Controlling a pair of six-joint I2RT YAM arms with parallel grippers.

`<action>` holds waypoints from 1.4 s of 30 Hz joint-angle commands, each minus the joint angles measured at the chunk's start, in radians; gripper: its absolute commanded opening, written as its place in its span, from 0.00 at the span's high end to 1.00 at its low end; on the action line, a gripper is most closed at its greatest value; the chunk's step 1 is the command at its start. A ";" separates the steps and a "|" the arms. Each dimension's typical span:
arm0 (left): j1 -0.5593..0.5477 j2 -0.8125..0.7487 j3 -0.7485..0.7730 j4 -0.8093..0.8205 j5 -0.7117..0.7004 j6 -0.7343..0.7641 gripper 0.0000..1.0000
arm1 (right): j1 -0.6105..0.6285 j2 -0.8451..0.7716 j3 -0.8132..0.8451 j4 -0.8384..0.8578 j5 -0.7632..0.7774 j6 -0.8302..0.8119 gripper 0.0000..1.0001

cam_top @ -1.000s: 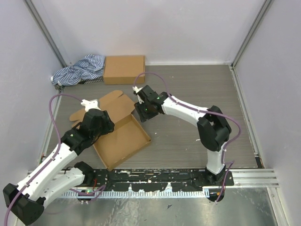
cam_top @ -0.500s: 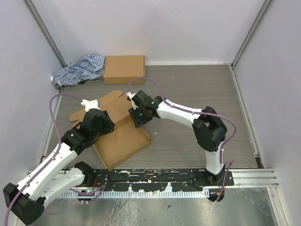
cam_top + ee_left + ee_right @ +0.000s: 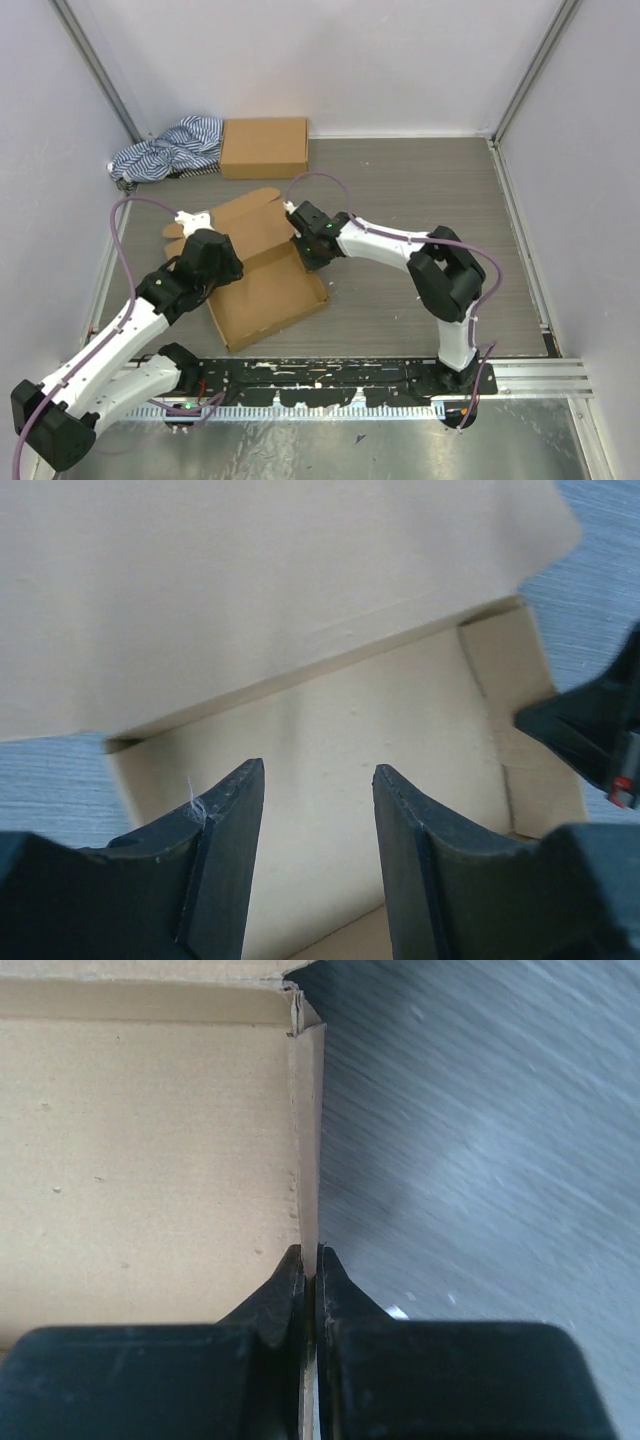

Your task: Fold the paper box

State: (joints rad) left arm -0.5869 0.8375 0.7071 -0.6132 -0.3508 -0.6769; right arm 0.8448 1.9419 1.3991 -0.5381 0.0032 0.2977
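The paper box (image 3: 268, 292) lies open as a shallow brown cardboard tray at the left of the table, and its lid flap (image 3: 245, 220) slopes away to the back. My right gripper (image 3: 306, 252) is shut on the tray's thin right side wall (image 3: 307, 1140), pinching it between both fingers (image 3: 310, 1260). The box floor (image 3: 150, 1140) lies left of that wall. My left gripper (image 3: 318, 775) is open and hovers over the box's inside (image 3: 330, 720) at its left rear corner (image 3: 222, 270), with nothing between its fingers. The right gripper's black body (image 3: 590, 730) shows at the edge of the left wrist view.
A second, compact cardboard box (image 3: 264, 147) stands at the back wall beside a blue-and-white striped cloth (image 3: 170, 148). Grey walls close in the table on three sides. A metal rail (image 3: 350, 375) with the arm bases runs along the near edge.
My right gripper moved in over the box's right wall and closed on it. The box turned and shifted slightly to the right. The left gripper stayed open.
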 commanded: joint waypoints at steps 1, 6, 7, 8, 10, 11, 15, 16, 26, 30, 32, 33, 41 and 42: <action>0.002 0.033 0.055 -0.006 -0.025 -0.021 0.45 | -0.036 -0.145 -0.144 -0.035 0.139 0.076 0.99; 0.001 0.085 0.086 0.029 -0.023 -0.012 0.45 | -0.079 -0.283 -0.304 -0.035 0.222 0.168 0.99; 0.001 0.097 0.092 0.037 -0.022 -0.007 0.45 | -0.090 -0.307 -0.331 -0.030 0.242 0.185 0.99; 0.001 0.113 0.102 0.042 -0.024 -0.002 0.45 | -0.101 -0.330 -0.355 -0.023 0.252 0.202 0.99; 0.001 0.150 0.127 0.046 -0.034 0.008 0.45 | -0.120 -0.371 -0.392 -0.012 0.275 0.235 0.99; 0.003 0.174 0.144 0.043 -0.041 0.013 0.45 | -0.128 -0.387 -0.406 -0.009 0.282 0.249 0.99; 0.034 0.298 0.231 0.017 -0.020 0.034 0.42 | -0.133 -0.429 -0.414 0.002 0.302 0.282 0.71; 0.043 0.330 0.252 0.016 -0.007 0.040 0.41 | -0.133 -0.443 -0.414 0.003 0.308 0.290 0.54; 0.234 0.506 0.344 0.076 0.194 0.053 0.40 | -0.321 -0.542 -0.328 0.069 0.150 0.196 0.00; 0.327 0.537 0.368 0.086 0.304 0.053 0.41 | -0.456 -0.457 -0.229 0.082 0.020 0.142 0.06; 0.331 0.538 0.365 0.081 0.319 0.061 0.41 | -0.456 -0.429 -0.229 0.086 -0.069 0.110 0.16; 0.331 0.532 0.357 0.082 0.319 0.064 0.41 | -0.452 -0.435 -0.254 0.122 -0.144 0.097 0.21; 0.331 0.391 0.156 0.255 0.396 -0.002 0.42 | -0.332 -0.506 -0.427 0.081 -0.131 0.041 0.31; 0.331 0.376 0.136 0.271 0.405 -0.007 0.42 | -0.328 -0.505 -0.438 0.071 -0.100 0.049 0.31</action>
State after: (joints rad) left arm -0.2562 1.2968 0.9302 -0.4629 -0.0238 -0.6487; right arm 0.4900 1.4887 0.9936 -0.4404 -0.1223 0.3710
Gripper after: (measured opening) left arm 0.582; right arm 0.699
